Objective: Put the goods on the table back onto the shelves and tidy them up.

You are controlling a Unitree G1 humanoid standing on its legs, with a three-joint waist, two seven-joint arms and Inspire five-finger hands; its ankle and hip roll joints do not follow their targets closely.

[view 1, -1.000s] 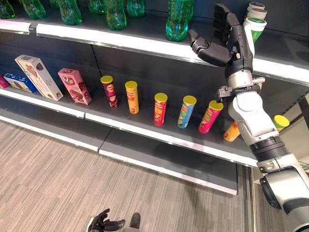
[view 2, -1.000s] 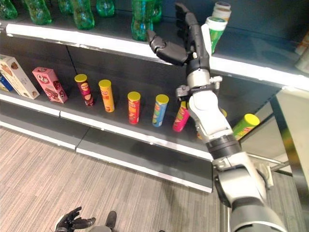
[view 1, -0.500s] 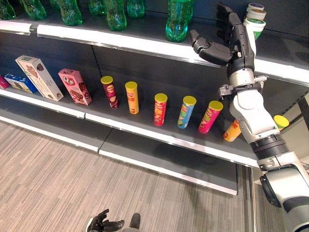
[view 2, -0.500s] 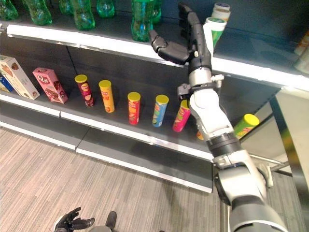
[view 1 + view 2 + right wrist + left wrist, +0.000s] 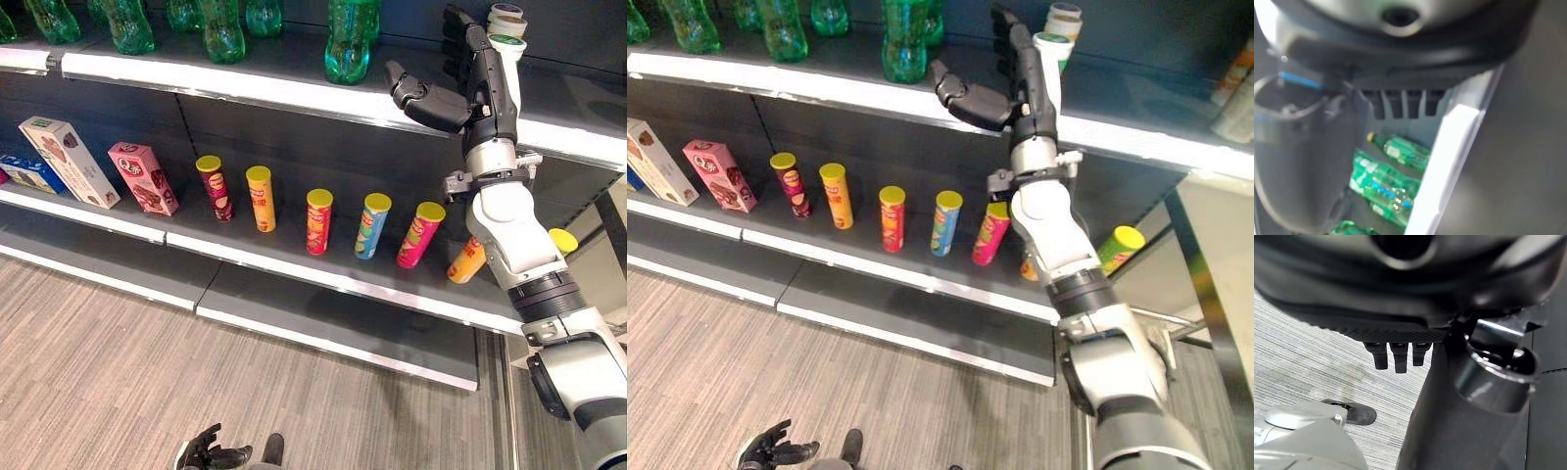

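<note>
Over the last second the right hand [image 5: 468, 83] has edged a little further in along the upper shelf [image 5: 294, 90], and the head camera has shifted slightly, so the shelf goods only seem to slide. The hand is spread wide, fingers straight and thumb out, holding nothing, close beside the white tubes [image 5: 505, 44] standing at the shelf's back. Green bottles [image 5: 351, 39] stand further left; a row of crisp canisters [image 5: 318, 221] lines the lower shelf [image 5: 333, 279], the rightmost orange canister [image 5: 466, 262] upright. Such tubes are probably light, stiff and smooth, so easily toppled; gripping round the mid-body seems safest. The left hand [image 5: 208, 452] hangs low near the floor, loosely open.
</note>
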